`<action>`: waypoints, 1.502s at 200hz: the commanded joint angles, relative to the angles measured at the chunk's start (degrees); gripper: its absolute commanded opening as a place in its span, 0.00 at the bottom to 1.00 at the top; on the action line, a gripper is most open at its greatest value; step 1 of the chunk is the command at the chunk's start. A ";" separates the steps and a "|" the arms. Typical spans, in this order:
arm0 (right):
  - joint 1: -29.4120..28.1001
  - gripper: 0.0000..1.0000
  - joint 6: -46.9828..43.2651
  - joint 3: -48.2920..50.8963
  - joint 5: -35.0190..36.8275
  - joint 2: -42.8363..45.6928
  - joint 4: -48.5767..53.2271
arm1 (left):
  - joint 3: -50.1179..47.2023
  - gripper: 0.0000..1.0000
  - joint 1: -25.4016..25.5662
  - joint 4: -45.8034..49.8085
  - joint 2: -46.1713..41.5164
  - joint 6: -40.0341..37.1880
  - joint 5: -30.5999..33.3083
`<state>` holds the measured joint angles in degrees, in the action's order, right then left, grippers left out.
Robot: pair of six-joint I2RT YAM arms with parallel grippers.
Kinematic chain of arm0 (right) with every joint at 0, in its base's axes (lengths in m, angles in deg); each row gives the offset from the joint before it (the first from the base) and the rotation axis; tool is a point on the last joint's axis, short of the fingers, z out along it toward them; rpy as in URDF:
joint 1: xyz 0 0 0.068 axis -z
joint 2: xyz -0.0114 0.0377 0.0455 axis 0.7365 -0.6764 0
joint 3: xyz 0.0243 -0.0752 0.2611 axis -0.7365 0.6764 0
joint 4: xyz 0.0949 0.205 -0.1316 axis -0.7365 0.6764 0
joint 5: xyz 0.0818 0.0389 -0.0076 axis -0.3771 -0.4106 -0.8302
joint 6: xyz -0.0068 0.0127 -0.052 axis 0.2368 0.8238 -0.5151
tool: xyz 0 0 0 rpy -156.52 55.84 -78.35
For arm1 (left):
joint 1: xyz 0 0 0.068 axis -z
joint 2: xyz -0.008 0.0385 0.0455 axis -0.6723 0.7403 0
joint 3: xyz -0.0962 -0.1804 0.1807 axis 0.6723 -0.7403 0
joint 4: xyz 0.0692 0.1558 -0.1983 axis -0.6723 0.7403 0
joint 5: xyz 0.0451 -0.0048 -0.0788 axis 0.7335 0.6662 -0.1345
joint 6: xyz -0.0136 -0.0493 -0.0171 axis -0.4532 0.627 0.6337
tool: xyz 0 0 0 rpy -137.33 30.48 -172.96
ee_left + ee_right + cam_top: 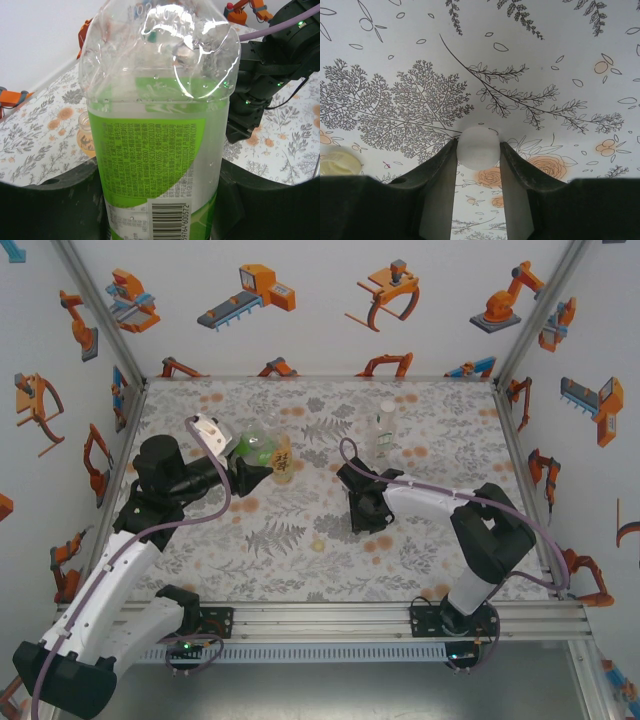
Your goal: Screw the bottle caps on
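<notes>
My left gripper (248, 466) is shut on the green-tinted bottle (258, 448), whose green label and barcode (155, 165) sit between the dark fingers (45, 210). Just to its right stands the amber bottle (284, 458), which the left wrist view shows behind the held one (86, 141). Further back, the slim colourless bottle (385, 430) stands upright. At mid-table my right gripper (362, 518) points down, shut on the whitish cap (479, 147) close to the table surface. The pale yellow cap (318, 545) lies loose on the table, and the right wrist view catches it at its left edge (337, 163).
The floral tabletop (300, 570) is enclosed by white walls with orange robot pictures and a metal frame. In the left wrist view, the right arm (260, 85) hangs just beyond the held bottle.
</notes>
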<state>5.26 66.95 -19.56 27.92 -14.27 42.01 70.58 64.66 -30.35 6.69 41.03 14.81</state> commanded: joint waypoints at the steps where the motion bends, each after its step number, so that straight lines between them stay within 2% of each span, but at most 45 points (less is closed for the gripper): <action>1: 0.18 0.35 -0.89 -1.18 0.17 0.94 2.04 | 0.42 0.00 -0.18 0.12 0.03 -0.20 -1.12; 53: 0.31 0.32 -2.71 -2.46 -2.56 5.84 2.15 | 1.44 0.00 0.32 2.10 1.24 -1.24 -1.26; 139: 4.76 0.29 -6.06 -4.45 -22.02 19.57 -4.25 | 3.21 0.00 2.53 6.10 3.61 -4.01 -2.08; 203: 7.98 0.28 -8.15 -4.57 -34.52 28.11 -11.00 | 5.54 0.00 6.76 12.54 6.60 -9.51 -2.95; 300: 8.06 0.25 -17.20 -4.58 -37.45 36.65 -16.81 | 6.16 0.00 10.96 18.16 8.27 -17.04 -2.52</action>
<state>13.28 54.30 -23.01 -8.15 19.76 29.44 75.23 74.58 -14.27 14.84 28.20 13.56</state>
